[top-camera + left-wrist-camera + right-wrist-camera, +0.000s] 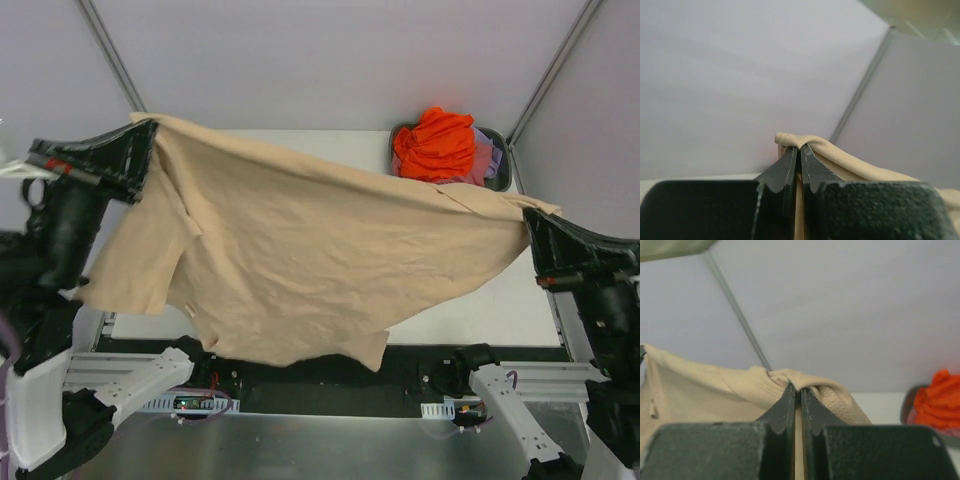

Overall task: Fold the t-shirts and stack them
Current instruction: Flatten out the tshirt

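The large beige t-shirt (310, 260) hangs spread in the air between my two grippers, above the white table, sagging toward the near edge. My left gripper (150, 130) is shut on its far left corner; in the left wrist view the fabric (805, 142) folds over the closed tips (800, 150). My right gripper (528, 215) is shut on the right corner; the hemmed cloth (830, 395) bunches over its tips (800, 390). An orange t-shirt (435, 143) is heaped on a lavender one (488, 158) in the grey tub.
The grey tub (505, 170) stands at the table's far right corner, also in the right wrist view (907, 407). The white table (500, 300) shows under the shirt at right. Grey walls and slanted frame poles (110, 55) surround the cell.
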